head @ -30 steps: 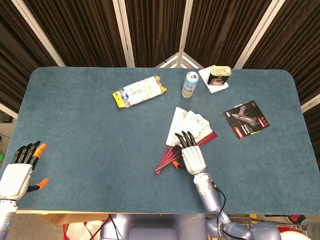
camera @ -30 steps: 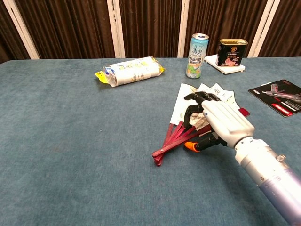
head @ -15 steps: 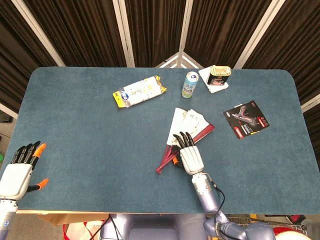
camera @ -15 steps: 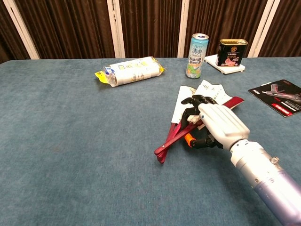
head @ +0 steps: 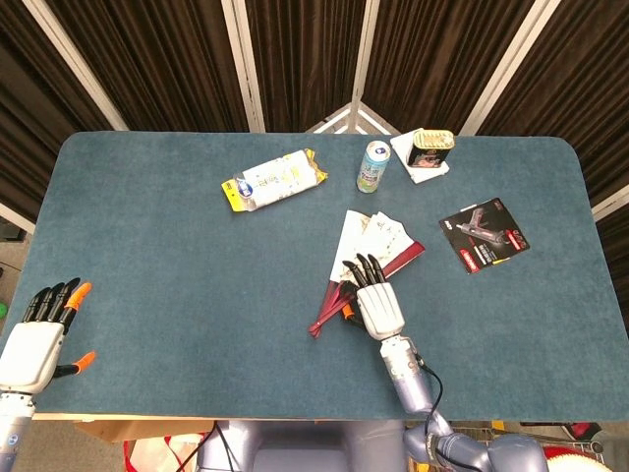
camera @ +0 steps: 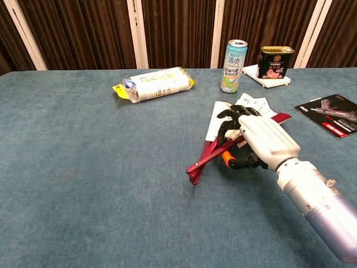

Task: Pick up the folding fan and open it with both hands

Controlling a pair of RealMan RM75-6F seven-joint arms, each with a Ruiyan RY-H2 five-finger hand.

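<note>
Folding fan lies mid-surface, partly spread; red slats stiff, paper leaf light and tearable, so best held at slats near pivot. Right hand curled over slats, gripping. Left hand empty, fingers apart, at surface's near left edge.

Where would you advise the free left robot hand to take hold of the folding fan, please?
Probably the red ribs near the pivot end of the folding fan, coming from the left: they jut out bare, while the right robot hand covers the middle. The left robot hand is open.
</note>
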